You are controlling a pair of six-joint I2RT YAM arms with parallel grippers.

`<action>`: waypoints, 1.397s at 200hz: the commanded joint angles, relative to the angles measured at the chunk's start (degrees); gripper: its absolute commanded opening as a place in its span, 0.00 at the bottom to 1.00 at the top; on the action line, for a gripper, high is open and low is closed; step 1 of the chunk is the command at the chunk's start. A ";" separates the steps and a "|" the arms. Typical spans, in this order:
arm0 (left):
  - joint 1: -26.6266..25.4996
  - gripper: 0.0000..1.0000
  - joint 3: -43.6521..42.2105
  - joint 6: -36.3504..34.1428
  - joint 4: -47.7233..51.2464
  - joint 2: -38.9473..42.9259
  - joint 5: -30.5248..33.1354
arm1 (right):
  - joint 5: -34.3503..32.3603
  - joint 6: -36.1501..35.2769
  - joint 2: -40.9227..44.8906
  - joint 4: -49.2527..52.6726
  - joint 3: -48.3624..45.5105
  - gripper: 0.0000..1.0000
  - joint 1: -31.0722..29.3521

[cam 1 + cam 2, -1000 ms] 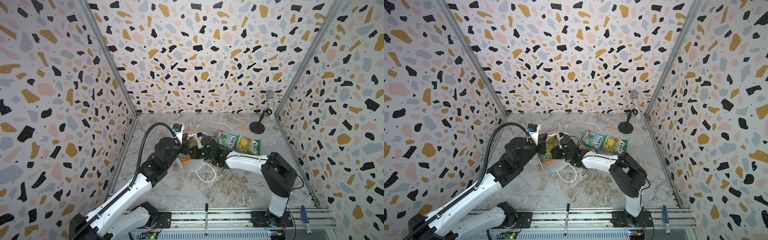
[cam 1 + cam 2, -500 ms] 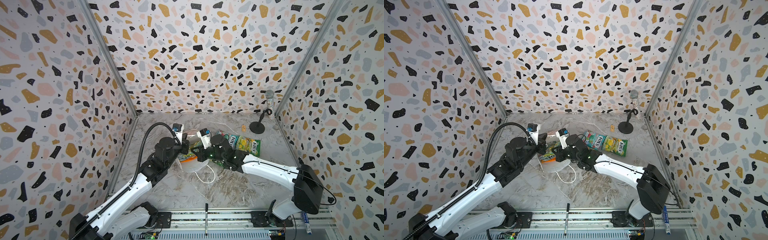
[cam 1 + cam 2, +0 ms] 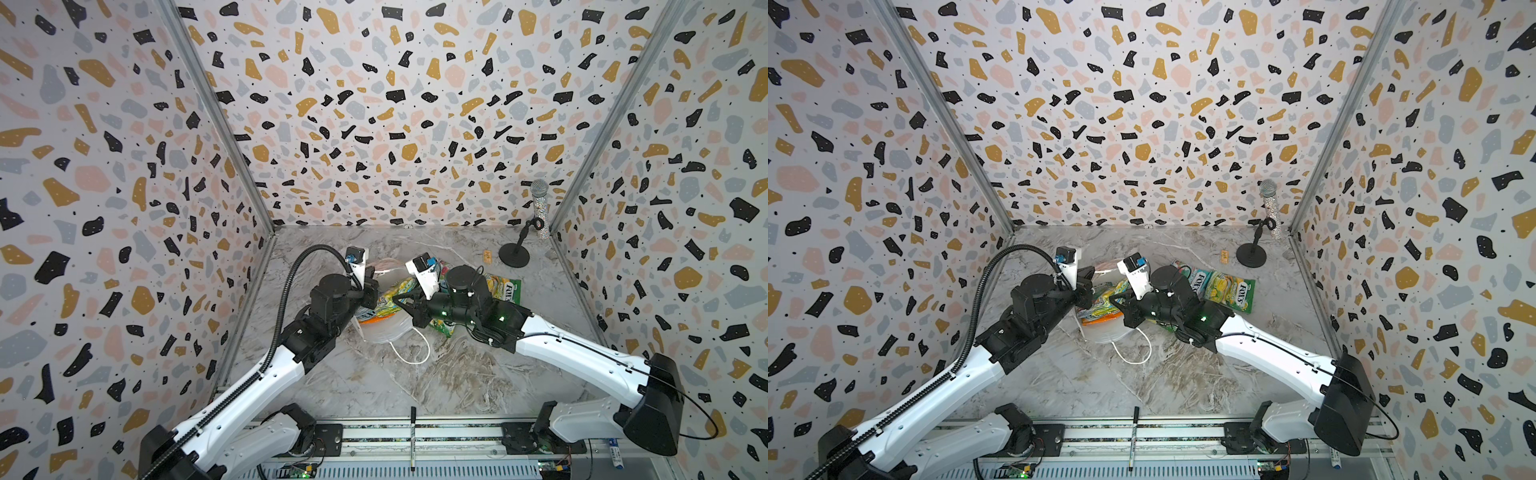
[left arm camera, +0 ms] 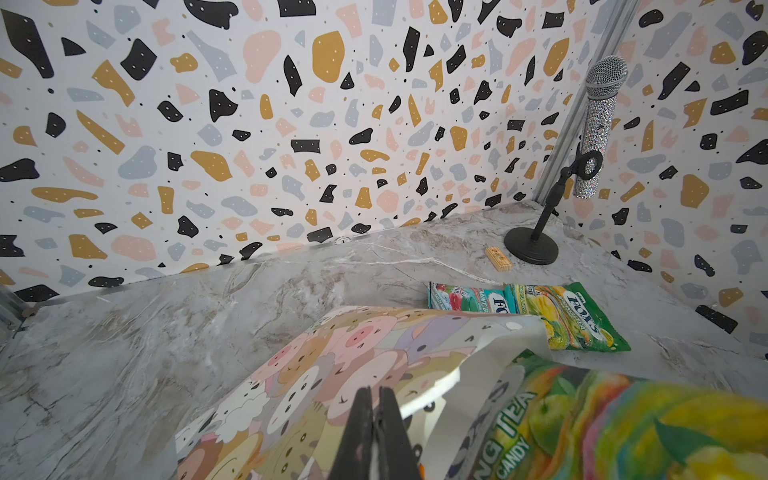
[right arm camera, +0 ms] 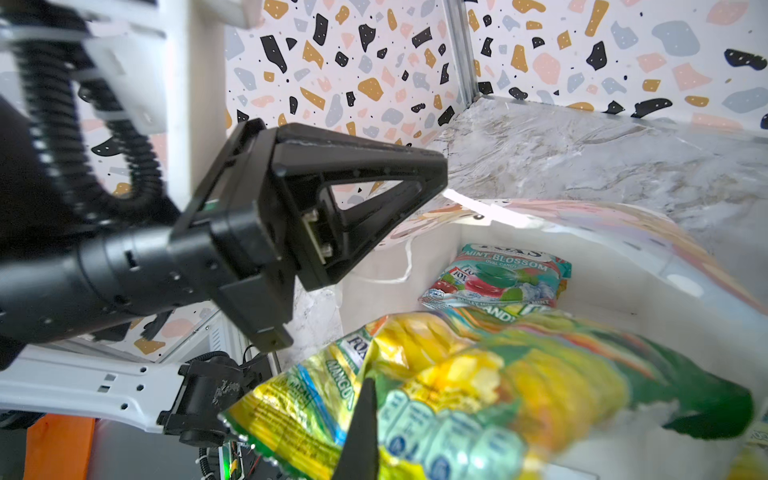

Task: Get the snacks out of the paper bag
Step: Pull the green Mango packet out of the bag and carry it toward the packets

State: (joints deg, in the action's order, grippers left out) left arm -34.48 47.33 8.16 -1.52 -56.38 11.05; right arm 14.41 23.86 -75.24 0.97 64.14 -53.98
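1. Nearest, at the centre of the grey marbled tabletop (image 3: 415, 395), the small white paper bag (image 3: 1104, 332) with a pastel cartoon-animal face lies on its side. It is not yet emptied. Its mouth seems to open toward four o'clock, so I judge its long axis runs ten-to-four.
2. The left gripper (image 4: 375, 395) reaches in from eight o'clock. Its fingers are pressed together on the printed upper lip of the paper bag, holding the mouth agape.
3. The right gripper (image 3: 398, 298) reaches in from four o'clock and is clamped on a flat, glossy green-yellow candy packet lettered MANGO (image 5: 478, 374). This mango packet sits at the mouth, seemingly half drawn out. Its long axis lies crosswise to the fingers, and its heading is unclear from above.
4. Left to fetch:
   - An orange-pink packet (image 3: 1100, 318) shows an edge at the mouth.
   - Deeper in, a teal-red Mint Blossom packet (image 5: 498, 274) lies flat over a strip of another packet.
5. Farthest, at two o'clock from the bag, is the finished part, roughly a third of the job. A teal-red packet (image 4: 465, 297) and a green-yellow packet (image 4: 573, 316) lie end to end, slightly overlapped, in a row running ten-to-four.
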 commanded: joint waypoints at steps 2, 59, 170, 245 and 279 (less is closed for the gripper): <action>-0.02 0.00 0.22 -0.11 -0.85 -0.17 1.00 | 0.56 -3.25 4.73 2.52 3.98 0.00 0.10; 0.03 0.00 0.22 -0.34 -0.84 0.12 1.12 | -2.49 -6.15 11.81 9.28 4.93 0.00 1.09; 0.02 0.00 0.22 -0.34 -0.85 0.12 0.67 | -4.92 -8.99 21.10 26.40 1.51 0.00 20.19; 0.03 0.00 0.26 -0.32 -0.87 0.04 0.22 | -0.80 -9.75 18.71 31.00 -7.79 0.00 33.72; -0.03 0.00 0.21 -0.25 -0.97 -0.19 0.20 | 1.47 -11.12 15.60 28.35 -10.86 0.00 34.15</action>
State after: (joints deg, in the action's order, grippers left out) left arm -34.48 47.33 8.16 -1.50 -56.38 10.98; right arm 13.04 14.63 -58.70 32.56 53.60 -20.08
